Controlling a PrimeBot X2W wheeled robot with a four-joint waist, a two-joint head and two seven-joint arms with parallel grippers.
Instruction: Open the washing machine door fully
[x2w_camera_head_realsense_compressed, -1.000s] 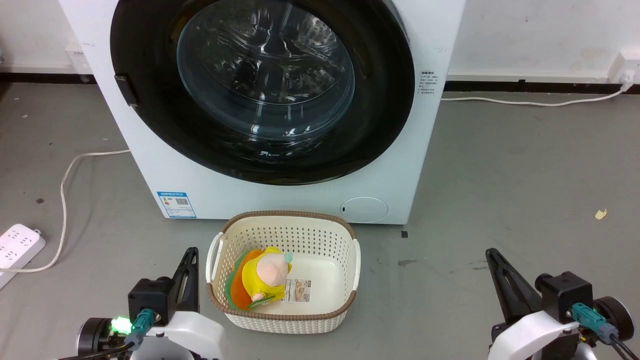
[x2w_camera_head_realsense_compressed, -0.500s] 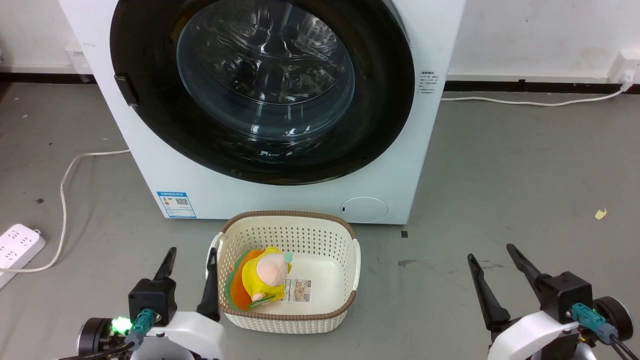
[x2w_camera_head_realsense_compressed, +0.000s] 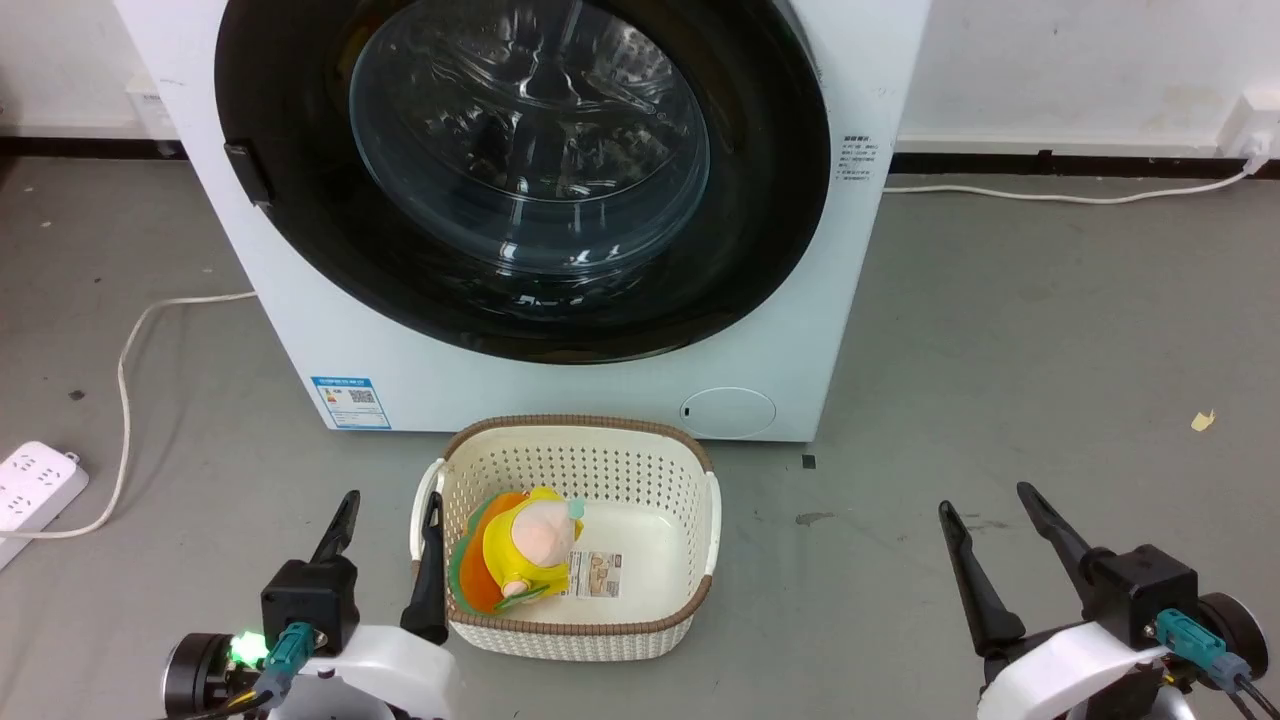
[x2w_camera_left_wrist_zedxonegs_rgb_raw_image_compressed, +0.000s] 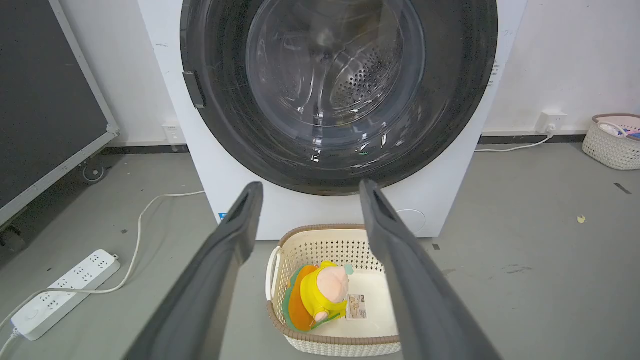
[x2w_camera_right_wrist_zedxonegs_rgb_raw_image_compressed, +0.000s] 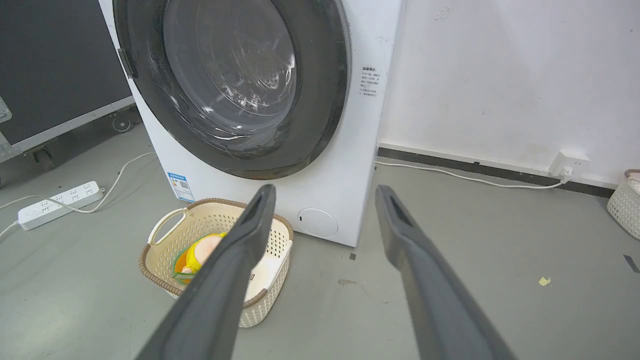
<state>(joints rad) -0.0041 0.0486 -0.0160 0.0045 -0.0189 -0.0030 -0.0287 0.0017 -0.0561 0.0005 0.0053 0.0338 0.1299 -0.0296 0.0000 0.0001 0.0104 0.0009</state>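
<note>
**A:** Pincers first: what is changing down at seven and five o'clock?

**B:** Both were pressed together a second ago. Now the left pincer (x2w_camera_head_realsense_compressed: 390, 500) and the right pincer (x2w_camera_head_realsense_compressed: 985, 500) are standing spread wide, gripping nothing, hovering over the floor (x2w_camera_head_realsense_compressed: 1000, 330).

**A:** And between them?

**B:** The basket (x2w_camera_head_realsense_compressed: 575, 425) is sitting at six o'clock, a yellow toy (x2w_camera_head_realsense_compressed: 525, 555) lying inside, just in front of the washing machine (x2w_camera_head_realsense_compressed: 560, 385).

**A:** The door?

**B:** The washing machine door (x2w_camera_head_realsense_compressed: 530, 150) is filling twelve o'clock, lying flush against the white front, so I am judging it closed. Its handle tab (x2w_camera_head_realsense_compressed: 248, 172) is showing at the door's nine o'clock, well apart from either pincer. The spreading is looking like readying for a reach to that tab.
</note>
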